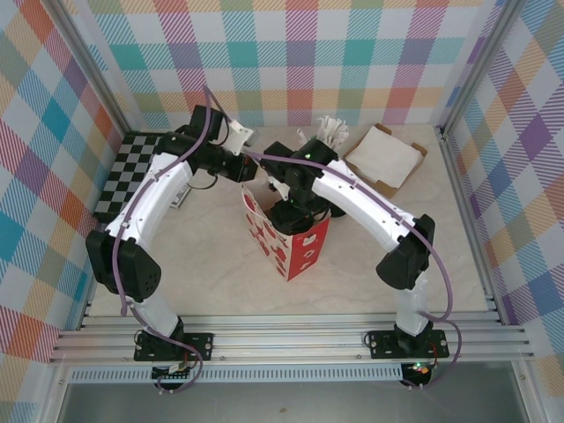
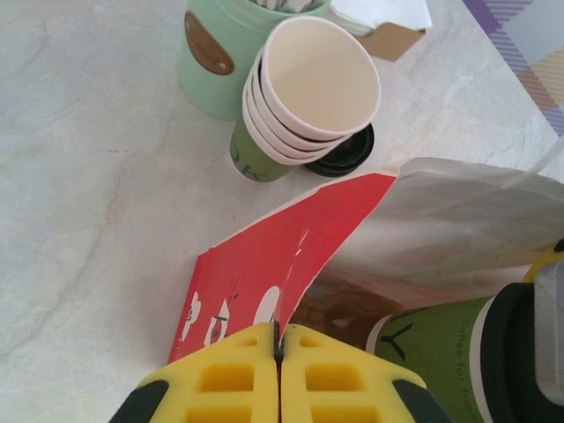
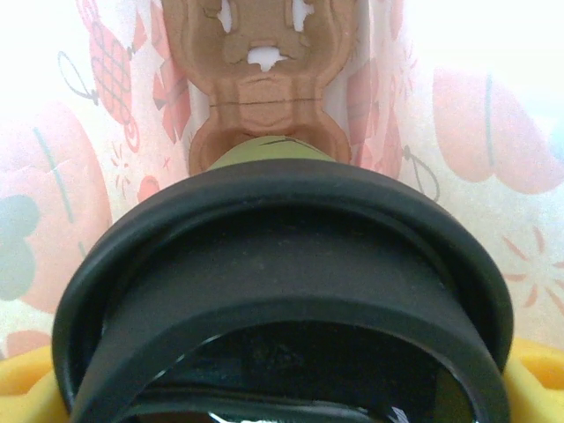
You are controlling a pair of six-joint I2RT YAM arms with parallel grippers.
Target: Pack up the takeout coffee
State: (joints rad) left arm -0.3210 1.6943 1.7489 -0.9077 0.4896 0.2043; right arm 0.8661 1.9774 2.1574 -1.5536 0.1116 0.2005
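The takeout coffee (image 2: 441, 348), a green cup with a black lid (image 3: 282, 256), hangs inside the open red-and-white paper bag (image 1: 300, 247) at mid-table. My right gripper (image 3: 282, 388) reaches down into the bag, shut on the cup. Its yellow fingertips (image 3: 539, 370) show at either side of the lid. In the top view the right gripper (image 1: 289, 211) sits in the bag's mouth. My left gripper (image 2: 278, 339) is shut on the bag's red rim (image 2: 291, 256) and holds that side up, at the bag's far left corner (image 1: 249, 176).
Behind the bag stand a stack of cream paper cups (image 2: 308, 88), a green cup of white cutlery (image 2: 216, 53) and some loose black lids (image 2: 264, 159). A cardboard box of napkins (image 1: 385, 157) lies at back right, a checkered board (image 1: 128, 172) at left.
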